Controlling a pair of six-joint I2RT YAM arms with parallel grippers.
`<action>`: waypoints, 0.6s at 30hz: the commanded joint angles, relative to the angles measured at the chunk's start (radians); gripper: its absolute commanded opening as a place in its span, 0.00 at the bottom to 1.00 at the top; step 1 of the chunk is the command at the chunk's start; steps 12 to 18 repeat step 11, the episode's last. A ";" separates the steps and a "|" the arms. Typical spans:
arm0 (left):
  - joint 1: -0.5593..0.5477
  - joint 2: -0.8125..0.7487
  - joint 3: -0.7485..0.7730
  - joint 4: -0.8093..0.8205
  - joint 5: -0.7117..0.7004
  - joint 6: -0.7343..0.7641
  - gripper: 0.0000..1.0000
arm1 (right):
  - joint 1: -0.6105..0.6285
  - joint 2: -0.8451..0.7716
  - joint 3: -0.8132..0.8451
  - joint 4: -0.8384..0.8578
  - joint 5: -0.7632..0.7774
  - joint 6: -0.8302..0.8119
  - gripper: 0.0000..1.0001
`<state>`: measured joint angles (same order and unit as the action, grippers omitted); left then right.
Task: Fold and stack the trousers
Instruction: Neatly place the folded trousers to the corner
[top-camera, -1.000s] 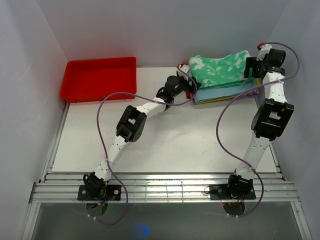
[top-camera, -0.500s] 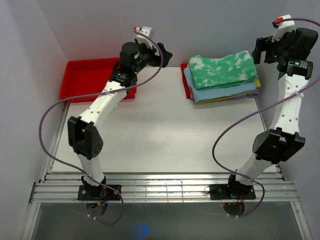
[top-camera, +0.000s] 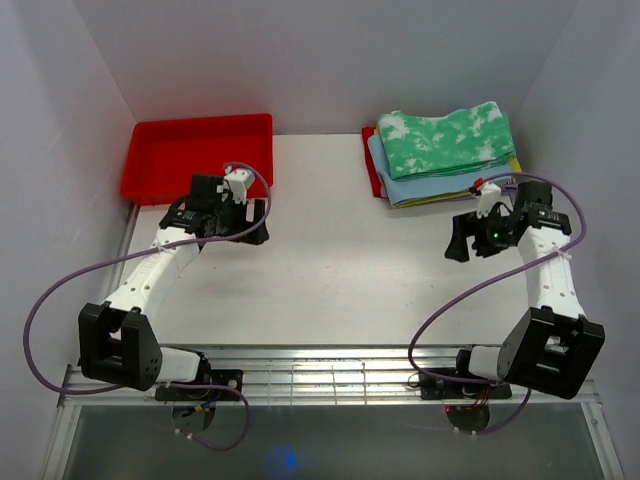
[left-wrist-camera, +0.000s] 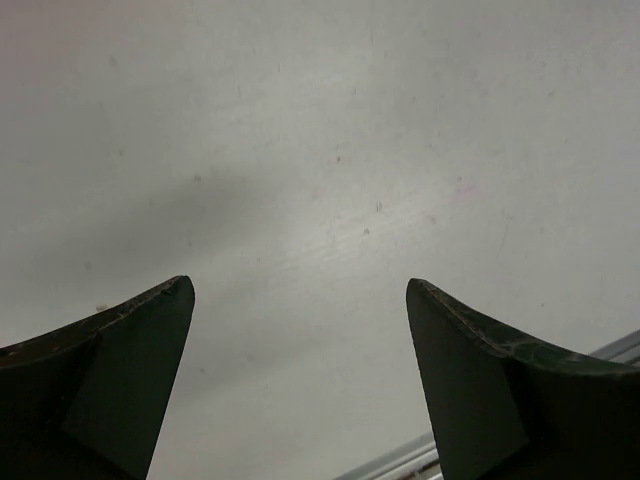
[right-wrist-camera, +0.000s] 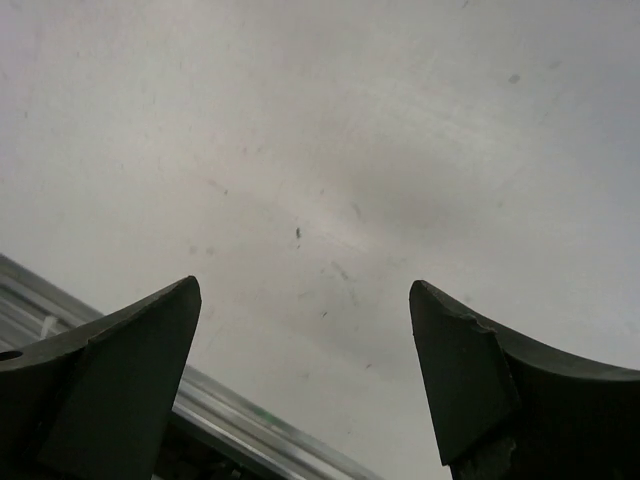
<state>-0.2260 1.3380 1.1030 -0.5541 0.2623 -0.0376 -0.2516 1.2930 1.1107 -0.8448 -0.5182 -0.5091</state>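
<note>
Two tools: both mine, both with jaws spread wide and nothing between them.
Left tool: hangs low over bare desk at about 9 o'clock of the surface; my wrist view shows only pale desktop between the fingertips.
Right tool: hangs over the desk at about 3 o'clock; its wrist view likewise shows bare desktop and a strip of the near rail.
Trousers: folded into a flat packet at about 1 o'clock of the desk, lying on top of the pile.
Pile beneath: light blue cloth directly under them, yellow cloth peeking out at the right edge, and a red edge on the left that I cannot identify.
Bearing from tools: roughly 12 o'clock from my right tool, roughly 2 o'clock from my left and well apart from it.
Long axis: runs about 9 to 3 o'clock, tilted slightly up at the right.
Nearer arm: the right.
Red tray: at 11 o'clock, just beyond my left tool.
Judgement: fold and stacking look done; any tidy-up would fall to the right arm, reaching straight ahead.
</note>
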 joint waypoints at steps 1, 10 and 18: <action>0.010 -0.138 -0.069 -0.109 -0.002 0.055 0.98 | 0.015 -0.124 -0.089 -0.010 0.006 -0.069 0.90; 0.051 -0.207 -0.060 -0.151 0.032 0.007 0.98 | 0.029 -0.214 -0.183 -0.023 -0.020 -0.062 0.90; 0.053 -0.207 -0.049 -0.155 0.029 0.016 0.98 | 0.029 -0.221 -0.186 -0.022 -0.022 -0.060 0.90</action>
